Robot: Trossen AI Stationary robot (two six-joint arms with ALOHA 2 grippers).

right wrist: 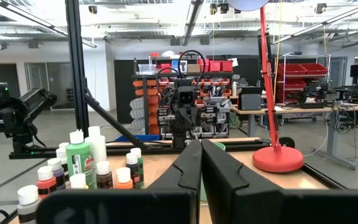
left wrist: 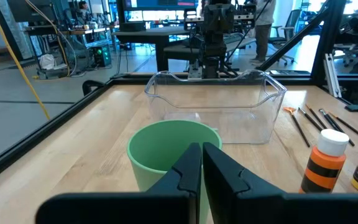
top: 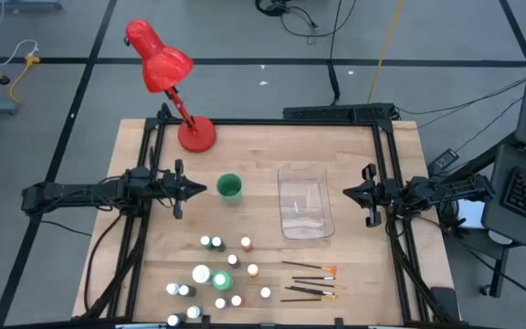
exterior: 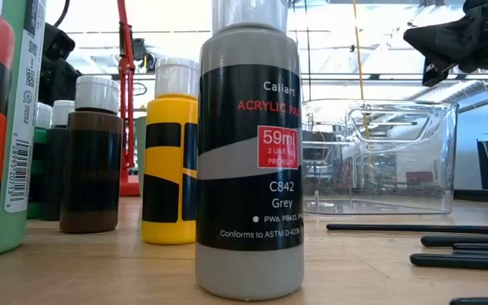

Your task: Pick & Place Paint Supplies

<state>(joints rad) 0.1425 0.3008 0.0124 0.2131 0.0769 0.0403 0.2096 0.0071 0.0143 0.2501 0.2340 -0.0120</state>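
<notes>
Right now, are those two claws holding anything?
No. The left gripper and right gripper are both shut on nothing, hanging above the table.

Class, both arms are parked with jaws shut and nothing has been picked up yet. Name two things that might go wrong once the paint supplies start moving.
1. The bottles stand packed close together, so jaws reaching for one may well knock over its neighbours.
2. The brushes are thin and lie flat on the table, so a grasp could slip or scrape the wood.

The left gripper hovers beside the green cup, and the right gripper beside the clear bin; a careless first swing might bump either.
</notes>
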